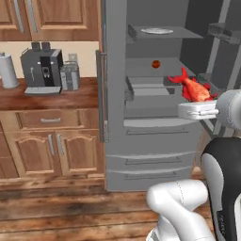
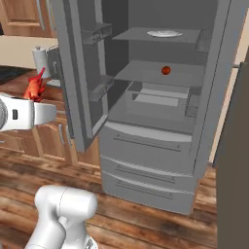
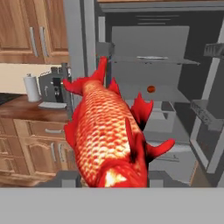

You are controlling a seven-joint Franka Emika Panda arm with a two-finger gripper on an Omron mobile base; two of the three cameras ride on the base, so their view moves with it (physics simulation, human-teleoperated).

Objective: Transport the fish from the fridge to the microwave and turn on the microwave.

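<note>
Light: even, flat and moderately bright; you get no visible source.
Shadows: faint; fridge [image 2: 160, 116] interior reads darker grey toward its back wall.
Glare: a small bright patch on the fish [image 3: 107, 135] nearest your lens.
Sharpness: all three views soft and low-resolution; edges slightly blurred.

You see a wooden plank floor [image 1: 56, 207] running under warm brown base cabinets [image 1: 52, 141] with bar handles, topped by a dark wooden counter [image 1: 66, 96]. On that counter stand a grey coffee machine [image 1: 42, 69] and, near it on the left, a white paper towel roll [image 1: 8, 70]. Behind them you have a cream wall [image 1: 14, 47], with wooden upper cabinets [image 1: 47, 19] above.
</note>
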